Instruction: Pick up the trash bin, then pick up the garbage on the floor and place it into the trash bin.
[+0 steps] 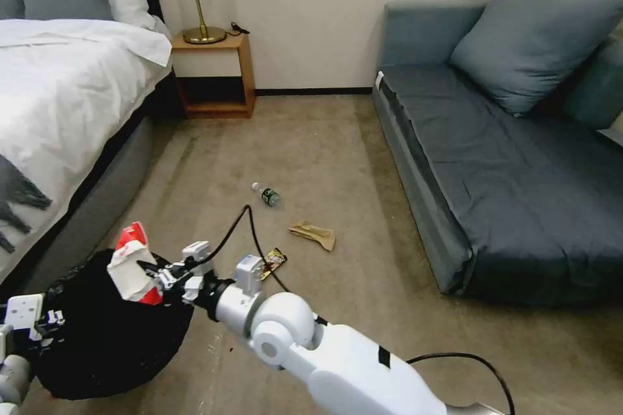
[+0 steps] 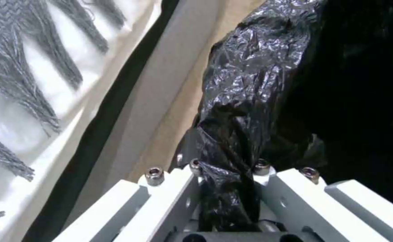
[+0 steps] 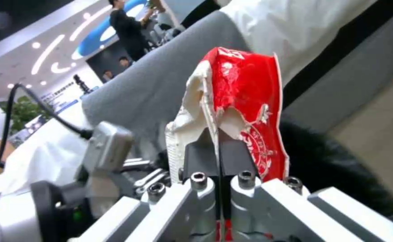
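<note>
My right pincer [image 1: 148,275] squeezes the red-white snack packet [image 1: 130,264] over the trash bin [image 1: 97,337], lower left; my left pincer [image 2: 225,188] pinches its black bag [image 2: 250,84].

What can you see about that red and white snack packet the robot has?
The red-white snack packet is crumpled and creased, red with white printing outside and white inside, and looks like thin foil or paper. It stands roughly upright. The right gripper is shut on its lower edge, its dark pads pinching the packet. It hangs in the air above the trash bin, which is lined with a crinkly black bag and sits beside the bed. Nothing else touches the packet.
</note>
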{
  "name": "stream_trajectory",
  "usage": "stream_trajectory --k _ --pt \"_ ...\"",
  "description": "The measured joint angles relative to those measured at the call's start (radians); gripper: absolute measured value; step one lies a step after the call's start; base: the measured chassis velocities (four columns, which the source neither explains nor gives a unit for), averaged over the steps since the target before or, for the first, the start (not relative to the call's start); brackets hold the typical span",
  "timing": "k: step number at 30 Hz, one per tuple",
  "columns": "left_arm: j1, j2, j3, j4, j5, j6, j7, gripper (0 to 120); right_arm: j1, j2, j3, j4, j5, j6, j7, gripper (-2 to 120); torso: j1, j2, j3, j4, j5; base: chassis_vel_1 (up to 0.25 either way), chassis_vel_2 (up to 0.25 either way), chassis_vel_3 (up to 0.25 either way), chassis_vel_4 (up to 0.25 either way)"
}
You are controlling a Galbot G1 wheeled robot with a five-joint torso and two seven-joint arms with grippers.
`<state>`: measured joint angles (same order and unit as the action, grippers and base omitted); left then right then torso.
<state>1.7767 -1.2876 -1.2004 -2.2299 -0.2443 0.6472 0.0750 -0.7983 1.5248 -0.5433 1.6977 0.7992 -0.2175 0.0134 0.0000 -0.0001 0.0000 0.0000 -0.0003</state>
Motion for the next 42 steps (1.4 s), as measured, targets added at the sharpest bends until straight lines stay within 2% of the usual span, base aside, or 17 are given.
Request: stream_trajectory --k 9,12,14,17,20,23,26,28,30,33,34,36,40,42 --pt "0.007 -0.009 0.005 -0.021 -0.001 0.001 0.001 3 -0.045 0.037 -0.022 -0.029 -0.043 -0.009 0.007 1 0.000 0.000 0.000 0.0000 0.0001 0.000 0.000 0.000 0.000" --pt "0.010 -0.009 0.000 -0.024 -0.002 0.001 0.002 3 -0.055 0.032 -0.012 -0.030 -0.044 -0.011 0.013 14 0.000 0.000 0.000 0.0000 0.0002 0.000 0.000 0.000 0.000" --pt "0.011 -0.009 -0.001 -0.024 -0.002 0.001 0.002 3 -0.057 0.030 -0.009 -0.028 -0.044 -0.012 0.015 17 0.000 0.000 0.000 0.0000 0.0001 0.000 0.000 0.000 0.000" --pt "0.008 -0.011 0.001 -0.026 -0.003 0.001 0.002 3 -0.063 0.023 -0.003 -0.023 -0.048 -0.016 0.020 33 0.000 0.000 0.000 0.0000 0.0002 0.000 0.000 0.000 0.000" --pt "0.006 -0.012 0.004 -0.028 -0.003 0.001 0.002 3 -0.067 0.020 0.001 -0.020 -0.052 -0.019 0.024 41 0.000 0.000 0.000 0.0000 0.0003 0.000 0.000 0.000 0.000" --pt "0.004 -0.012 0.006 -0.028 -0.004 0.001 0.002 3 -0.071 0.014 0.007 -0.015 -0.093 -0.022 0.053 56 0.000 0.000 0.000 0.0000 0.0004 0.000 0.000 0.000 0.000" --pt "0.002 -0.012 0.006 -0.027 -0.004 0.001 0.002 3 -0.074 0.010 0.011 -0.018 -0.154 -0.010 0.078 61 0.000 0.000 0.000 0.0000 0.0003 0.000 0.000 0.000 0.000" --pt "-0.002 -0.012 0.006 -0.016 -0.005 0.001 0.002 3 -0.084 -0.016 0.023 -0.017 -0.285 0.011 0.095 74 0.000 0.000 0.000 0.0001 0.0004 0.000 0.000 0.000 0.000" --pt "-0.003 -0.012 0.005 -0.013 -0.005 0.000 0.002 3 -0.091 -0.032 0.031 -0.007 -0.323 0.017 0.095 78 0.000 0.000 0.000 0.0000 0.0004 0.000 0.000 0.000 0.000" --pt "-0.009 -0.012 0.000 0.004 -0.005 -0.001 0.002 3 -0.137 -0.110 0.089 0.052 -0.434 0.035 0.077 93 0.000 0.000 0.000 -0.0001 0.0007 0.000 0.000 0.000 0.000" --pt "-0.009 -0.012 0.000 0.004 -0.005 -0.001 0.002 3 -0.137 -0.110 0.089 0.052 -0.434 0.035 0.077 93 0.000 0.000 0.000 -0.0001 0.0007 0.000 0.000 0.000 0.000" --pt "-0.018 -0.012 -0.003 0.026 -0.005 -0.001 0.002 3 -0.183 -0.178 0.145 0.108 -0.512 0.047 0.061 99 0.000 0.000 0.000 -0.0001 0.0006 0.000 0.000 0.000 0.000" --pt "-0.027 -0.012 -0.008 0.043 -0.005 -0.001 0.002 3 -0.235 -0.248 0.200 0.160 -0.603 0.063 0.038 100 0.000 0.000 0.000 -0.0002 0.0006 0.000 0.000 0.000 0.000" --pt "-0.032 -0.011 -0.010 0.047 -0.007 -0.001 0.002 3 -0.298 -0.307 0.253 0.206 -0.639 0.082 0.023 100 0.000 0.000 0.000 -0.0001 0.0006 0.000 0.000 0.000 0.000"
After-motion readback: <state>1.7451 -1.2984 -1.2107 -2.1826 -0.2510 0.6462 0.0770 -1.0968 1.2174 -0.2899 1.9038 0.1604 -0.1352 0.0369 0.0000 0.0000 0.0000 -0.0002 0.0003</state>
